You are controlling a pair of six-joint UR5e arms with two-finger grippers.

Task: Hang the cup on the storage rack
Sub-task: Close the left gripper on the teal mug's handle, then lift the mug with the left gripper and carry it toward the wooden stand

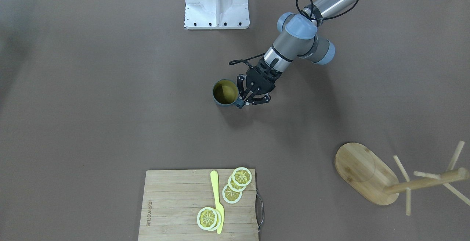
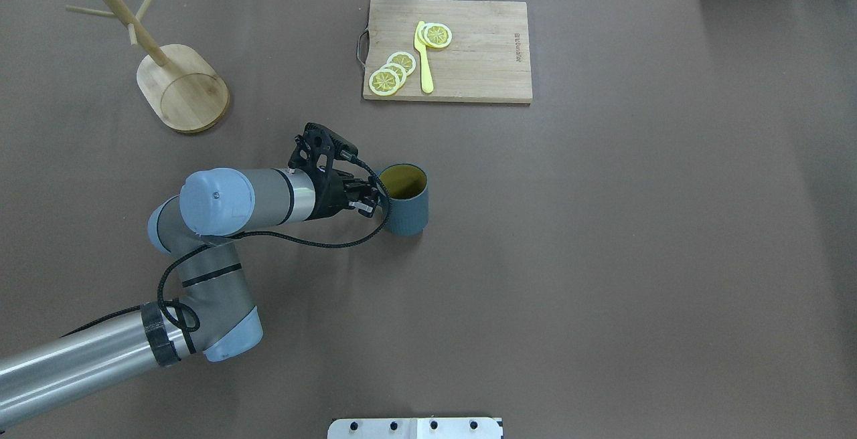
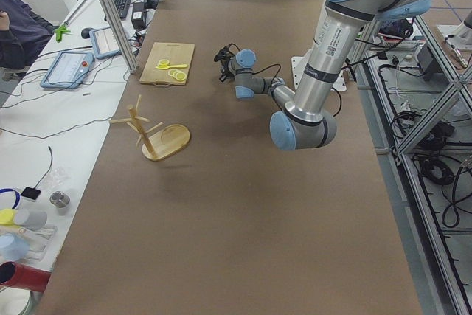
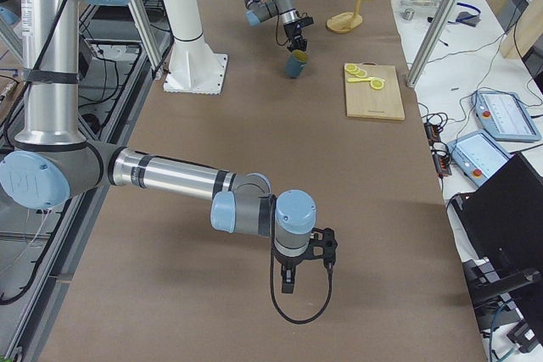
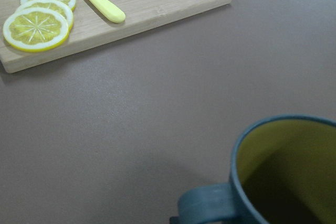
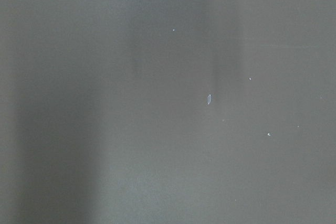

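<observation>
Nearest the robot, off at the right end of the table (image 2: 602, 258), the right gripper (image 4: 288, 281) hangs low over bare brown surface. It shows only in the side view, so I cannot tell how its jaws stand. It holds nothing that can be seen.

In the middle of the table the cup (image 2: 407, 215) stands upright on the surface, open end up. Its yellowish inside looks empty. The left gripper (image 1: 249, 102) sits level with it, on its left side at the handle. The jaws are closed, with the handle pinched between the fingertips. The cable and linkages crowd that spot.

My judgement is that the task is at its opening step: the reach to the handle and the grasp are made, and the lift, the carry and the hanging are all left.

Farther off, toward the far left corner, the storage rack (image 2: 184, 91) stands upright on its oval base. Its pegs are bare and it is well apart from the cup.

Farthest, at the middle of the far edge, lies a cutting board (image 2: 475, 57). On it are lemon slices (image 2: 392, 74) in two small overlapping groups and a yellow knife (image 2: 424, 64) between them.
</observation>
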